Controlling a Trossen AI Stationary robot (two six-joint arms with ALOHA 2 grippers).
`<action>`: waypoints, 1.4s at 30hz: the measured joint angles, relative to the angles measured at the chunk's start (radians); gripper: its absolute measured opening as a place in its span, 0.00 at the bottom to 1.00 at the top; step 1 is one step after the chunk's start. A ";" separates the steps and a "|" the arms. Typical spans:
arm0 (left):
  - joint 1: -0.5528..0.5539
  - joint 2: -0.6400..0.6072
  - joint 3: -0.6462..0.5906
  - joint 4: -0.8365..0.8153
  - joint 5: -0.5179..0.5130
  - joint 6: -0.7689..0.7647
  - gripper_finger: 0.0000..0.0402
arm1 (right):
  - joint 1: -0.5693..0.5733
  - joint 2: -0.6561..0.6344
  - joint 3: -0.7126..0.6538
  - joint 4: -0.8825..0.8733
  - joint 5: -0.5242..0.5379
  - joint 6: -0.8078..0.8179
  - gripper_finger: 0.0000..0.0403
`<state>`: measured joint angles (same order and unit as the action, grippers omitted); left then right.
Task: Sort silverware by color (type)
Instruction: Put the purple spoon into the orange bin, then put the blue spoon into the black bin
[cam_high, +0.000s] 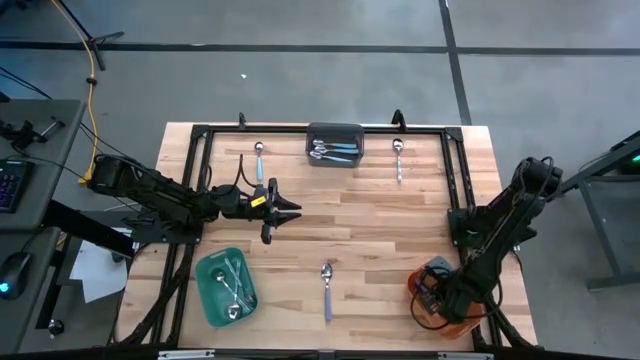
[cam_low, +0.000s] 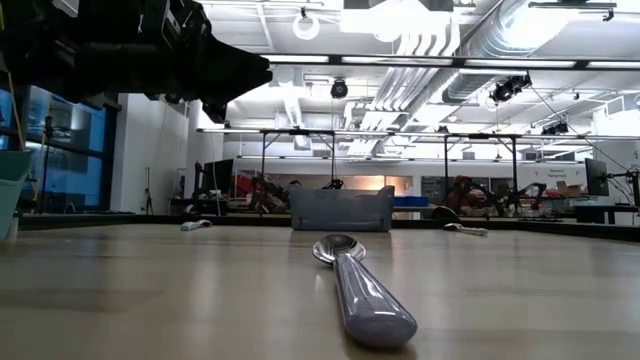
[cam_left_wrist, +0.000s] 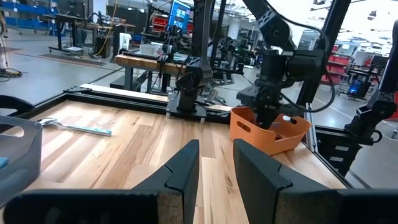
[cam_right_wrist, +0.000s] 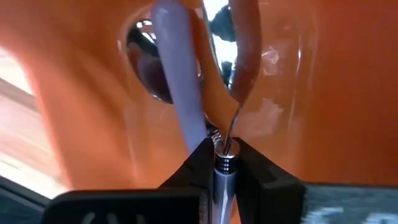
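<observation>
My right gripper (cam_high: 440, 300) points down into the orange-red bin (cam_high: 424, 276) at the near right and is shut on a spoon (cam_right_wrist: 239, 56), whose shiny bowl mirrors the orange wall. Beside it in the bin lies a lavender handle (cam_right_wrist: 177, 81). My left gripper (cam_high: 287, 212) hovers open and level left of the table's middle, with nothing between its fingers. A lavender-handled spoon (cam_high: 327, 290) lies flat near the front edge. Two more spoons (cam_high: 258, 160) (cam_high: 398, 160) lie near the far edge. My right gripper pinches the spoon's lavender handle between its two fingers, just behind the thin neck that leads to the bowl. The fingers come from above, pointing down along the spoon. The bowl hangs below them inside the bin; whether it touches the bottom I cannot tell.
A dark grey bin (cam_high: 334, 143) with blue-handled spoons stands at the far middle. A green bin (cam_high: 225, 285) with silver spoons sits at the near left. A black frame (cam_high: 200, 135) runs round the tabletop. Bare wood lies between the bins.
</observation>
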<state>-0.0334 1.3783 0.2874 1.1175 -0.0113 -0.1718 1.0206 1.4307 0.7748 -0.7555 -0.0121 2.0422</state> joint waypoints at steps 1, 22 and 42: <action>0.000 0.000 0.000 0.000 0.000 0.000 0.22 | 0.000 0.000 -0.013 0.018 -0.005 0.000 0.05; 0.000 0.000 0.000 -0.092 0.003 -0.008 0.22 | -0.165 -0.018 0.370 -0.435 0.177 -0.627 0.21; 0.103 -0.011 0.015 -0.286 -0.095 -0.219 0.22 | -0.999 -0.213 -0.344 1.287 -0.063 -2.046 0.00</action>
<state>0.0693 1.3677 0.3026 0.8318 -0.1061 -0.3904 0.0212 1.2175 0.4311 0.5317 -0.0747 -0.0040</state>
